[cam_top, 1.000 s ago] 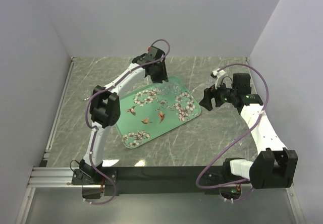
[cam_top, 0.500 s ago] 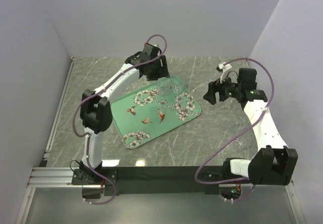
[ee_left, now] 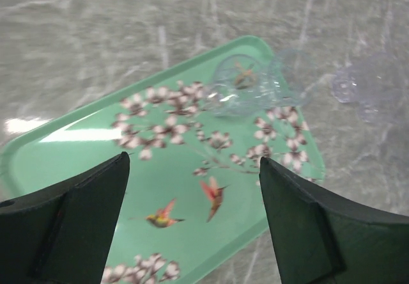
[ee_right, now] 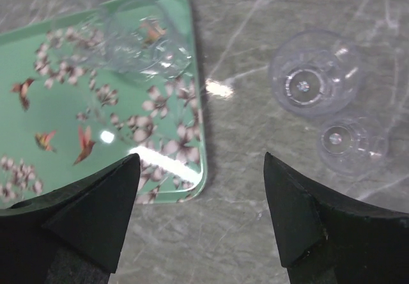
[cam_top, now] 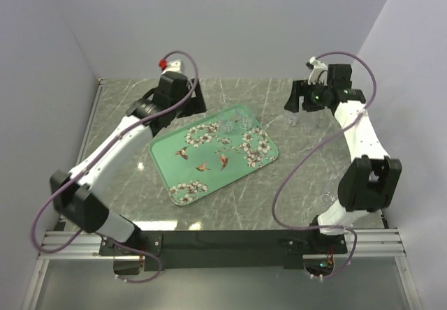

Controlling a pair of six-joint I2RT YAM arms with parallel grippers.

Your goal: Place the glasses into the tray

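Note:
The mint-green tray (cam_top: 209, 158) with blossoms and birds lies mid-table. Two clear glasses (cam_top: 235, 122) stand in its far corner; they show in the left wrist view (ee_left: 241, 87) and the right wrist view (ee_right: 146, 46). Two more clear glasses (cam_top: 300, 121) stand on the table right of the tray, one larger (ee_right: 316, 73) and one smaller (ee_right: 353, 144). My left gripper (cam_top: 195, 106) is open and empty, beyond the tray's far left edge; in its own view (ee_left: 193, 172) it hangs above the tray. My right gripper (cam_top: 293, 106) is open and empty, above the table between the tray and the two loose glasses (ee_right: 200, 169).
The grey marbled table (cam_top: 293, 177) is closed in by white walls at the left, back and right. A metal rail (cam_top: 80, 146) runs along the left edge. The black base bar (cam_top: 223, 240) lies at the near edge. Purple cables loop off both arms.
My left gripper has drawn back to the left from the tray's far corner, where the glasses stay. My right gripper has moved toward the far side, near the two glasses on the table.

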